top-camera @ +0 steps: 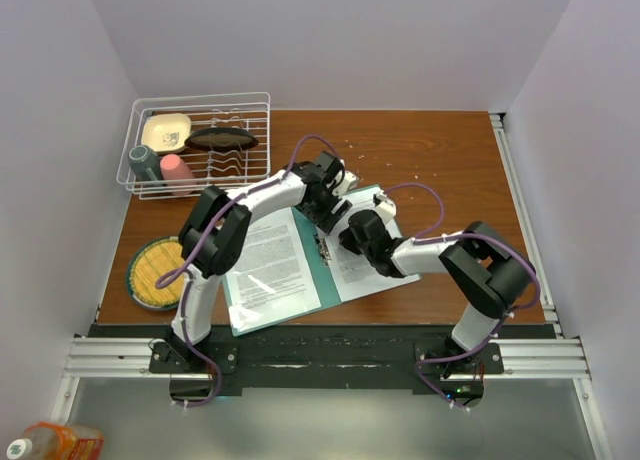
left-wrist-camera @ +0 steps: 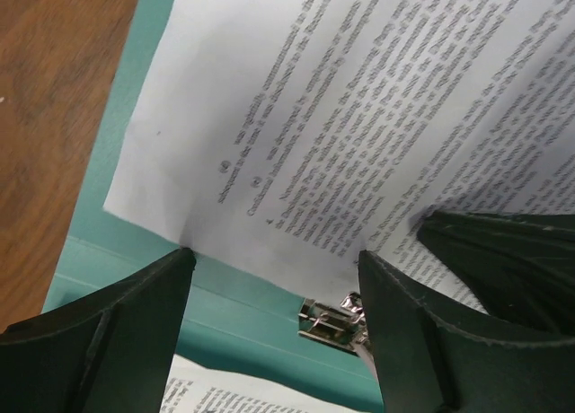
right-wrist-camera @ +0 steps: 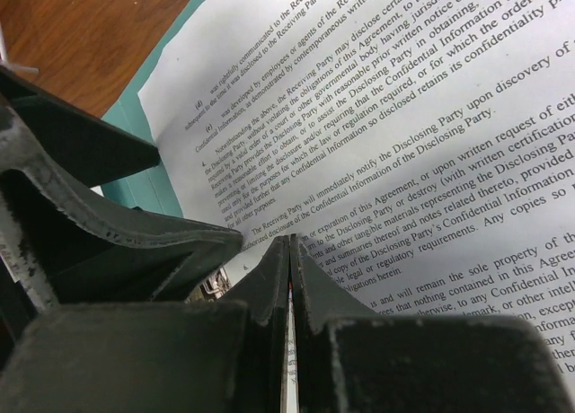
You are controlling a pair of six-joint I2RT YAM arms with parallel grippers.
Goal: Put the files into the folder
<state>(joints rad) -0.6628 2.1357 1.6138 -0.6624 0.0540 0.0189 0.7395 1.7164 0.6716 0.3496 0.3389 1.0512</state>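
The teal folder (top-camera: pixel 327 280) lies open on the wooden table, one printed file (top-camera: pixel 270 265) on its left half and another (top-camera: pixel 365 272) on its right half. My left gripper (top-camera: pixel 325 212) hovers over the spine's far end. Its wrist view shows it (left-wrist-camera: pixel 274 256) open, nothing between the fingers (left-wrist-camera: pixel 99 341), with the folder (left-wrist-camera: pixel 225 296), the metal clip (left-wrist-camera: pixel 334 321) and the right sheet's edge (left-wrist-camera: pixel 341 117) below. My right gripper (top-camera: pixel 350 238) is shut, and its tips (right-wrist-camera: pixel 289 241) rest on that sheet (right-wrist-camera: pixel 404 144) near the clip. Teal card (right-wrist-camera: pixel 148 193) shows beside it.
A white wire dish rack (top-camera: pixel 200 145) holding a cream dish, a dark bowl and two cups stands at the back left. A round yellow plate (top-camera: pixel 158 272) lies left of the folder. Walls close in on both sides. Bare wood lies beyond the folder to the right.
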